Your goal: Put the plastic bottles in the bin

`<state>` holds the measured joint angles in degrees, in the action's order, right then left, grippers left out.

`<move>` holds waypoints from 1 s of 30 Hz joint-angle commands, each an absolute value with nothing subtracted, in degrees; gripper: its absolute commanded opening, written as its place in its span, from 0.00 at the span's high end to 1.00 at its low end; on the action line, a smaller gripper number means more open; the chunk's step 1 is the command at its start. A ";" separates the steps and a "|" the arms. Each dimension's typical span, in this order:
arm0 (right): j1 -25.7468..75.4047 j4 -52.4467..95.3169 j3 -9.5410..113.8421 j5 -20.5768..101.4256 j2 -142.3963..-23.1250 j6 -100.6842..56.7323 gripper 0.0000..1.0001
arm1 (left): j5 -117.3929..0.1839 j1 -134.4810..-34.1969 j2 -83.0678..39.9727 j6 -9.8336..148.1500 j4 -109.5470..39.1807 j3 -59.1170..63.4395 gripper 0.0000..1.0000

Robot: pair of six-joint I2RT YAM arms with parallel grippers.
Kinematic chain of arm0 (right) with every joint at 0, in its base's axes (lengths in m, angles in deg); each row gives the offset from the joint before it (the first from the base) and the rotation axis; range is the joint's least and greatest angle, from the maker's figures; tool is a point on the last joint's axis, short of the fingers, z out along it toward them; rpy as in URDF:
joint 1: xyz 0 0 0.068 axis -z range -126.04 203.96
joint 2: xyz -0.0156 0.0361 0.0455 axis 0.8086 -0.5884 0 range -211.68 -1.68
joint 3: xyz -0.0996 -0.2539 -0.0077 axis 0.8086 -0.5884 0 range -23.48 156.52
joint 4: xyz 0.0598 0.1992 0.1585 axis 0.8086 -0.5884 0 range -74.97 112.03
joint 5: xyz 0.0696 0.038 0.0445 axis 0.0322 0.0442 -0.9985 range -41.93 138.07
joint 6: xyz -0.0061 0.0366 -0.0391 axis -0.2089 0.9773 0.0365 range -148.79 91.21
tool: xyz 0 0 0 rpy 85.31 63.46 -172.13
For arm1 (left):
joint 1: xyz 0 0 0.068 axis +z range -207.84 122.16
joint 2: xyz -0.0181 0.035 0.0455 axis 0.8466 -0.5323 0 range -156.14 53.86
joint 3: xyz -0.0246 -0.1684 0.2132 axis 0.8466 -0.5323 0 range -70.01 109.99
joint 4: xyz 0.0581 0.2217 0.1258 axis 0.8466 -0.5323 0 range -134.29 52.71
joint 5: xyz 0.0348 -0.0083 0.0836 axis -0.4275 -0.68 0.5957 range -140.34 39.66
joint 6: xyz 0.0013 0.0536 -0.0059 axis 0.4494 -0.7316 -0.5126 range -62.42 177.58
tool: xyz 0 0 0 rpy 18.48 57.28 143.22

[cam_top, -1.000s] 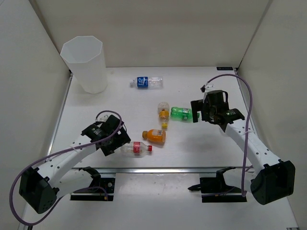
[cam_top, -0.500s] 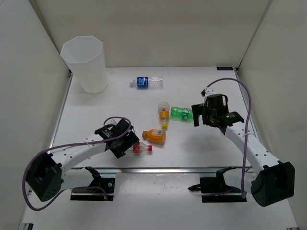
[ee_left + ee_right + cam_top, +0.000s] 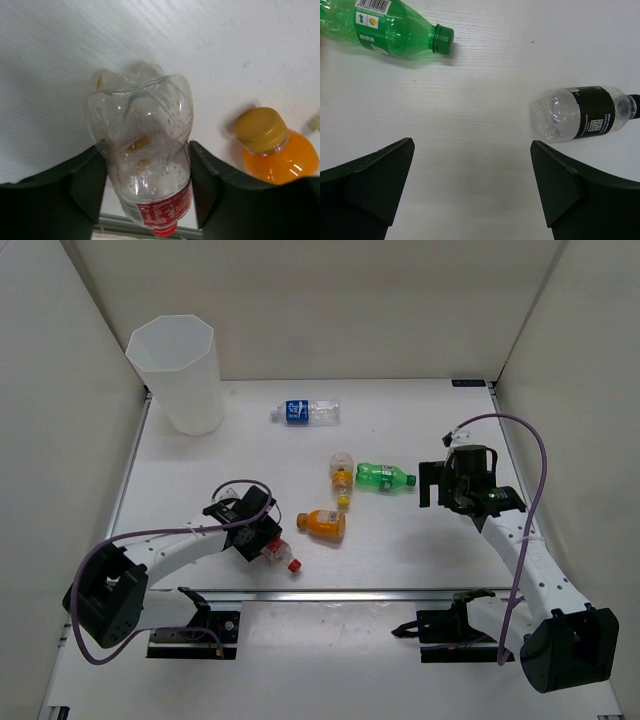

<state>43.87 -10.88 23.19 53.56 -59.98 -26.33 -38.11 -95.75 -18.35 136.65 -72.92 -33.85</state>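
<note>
My left gripper (image 3: 258, 536) is shut on the clear red-label bottle (image 3: 283, 557) near the table's front. In the left wrist view both fingers press the sides of that bottle (image 3: 145, 165), its red cap pointing to the near edge. The orange-filled bottle (image 3: 322, 524) lies just right of it. The clear yellow-capped bottle (image 3: 342, 475) and the green bottle (image 3: 383, 476) lie mid-table, and the blue-label bottle (image 3: 305, 412) lies farther back. The bin (image 3: 178, 370) stands at the back left. My right gripper (image 3: 438, 485) is open, right of the green bottle (image 3: 390, 30), holding nothing.
White walls close the table on three sides. In the right wrist view a clear bottle with a dark label (image 3: 580, 117) lies on the white tabletop (image 3: 470, 100) ahead of the right finger. The orange bottle (image 3: 277, 150) lies close beside my left gripper's right finger.
My left gripper moved over the red-label bottle and closed on it, and the bottle turned cap toward the near edge. My right gripper drew back to the right, off the green bottle.
</note>
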 commanded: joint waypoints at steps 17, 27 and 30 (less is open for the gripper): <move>45.34 -8.47 23.89 52.20 -59.78 -23.87 0.00 | -23.82 -78.67 -18.35 102.09 -73.68 4.75 0.76; 46.48 -7.32 28.02 53.25 -64.69 -22.90 0.01 | -4.50 -66.63 -50.79 84.58 -66.58 57.14 0.73; 48.41 -7.59 29.16 52.64 -65.93 -22.55 0.00 | 9.75 -67.06 -54.50 72.94 -50.34 54.63 0.73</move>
